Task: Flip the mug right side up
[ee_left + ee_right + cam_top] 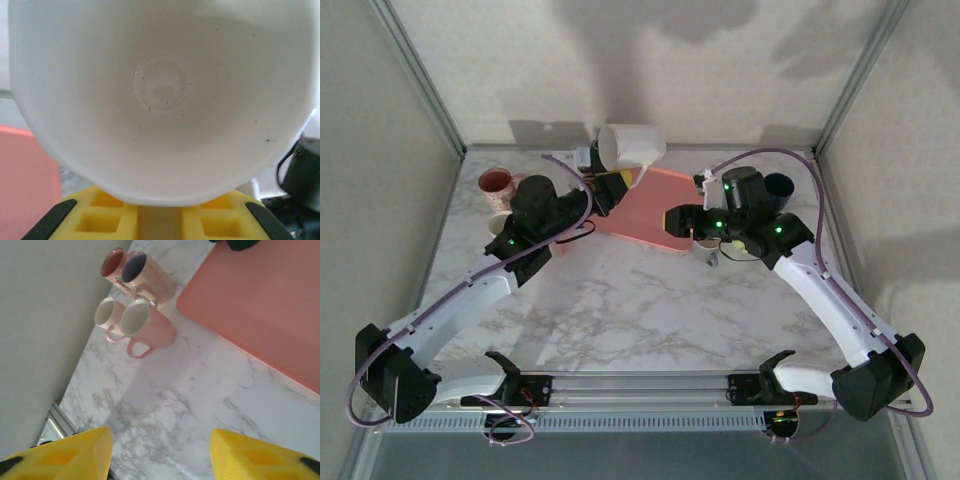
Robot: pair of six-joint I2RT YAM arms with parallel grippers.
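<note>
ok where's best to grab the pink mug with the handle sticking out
Probably its handle, from the bare marble table side. The loop juts clear of the pink mug, while a pale mug and a beige mug stand close on two other sides.

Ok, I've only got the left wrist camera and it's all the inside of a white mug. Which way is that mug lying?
Observer: From above, the white mug is on its side in the left gripper, mouth turned back toward that arm.
Operator: Where is it over the table?
Observer: It looks lifted, near the back corner of a pink mat.
Operator: And the other arm?
Observer: The right gripper is open with nothing between its fingers, over the marble table beside the mat.
</note>
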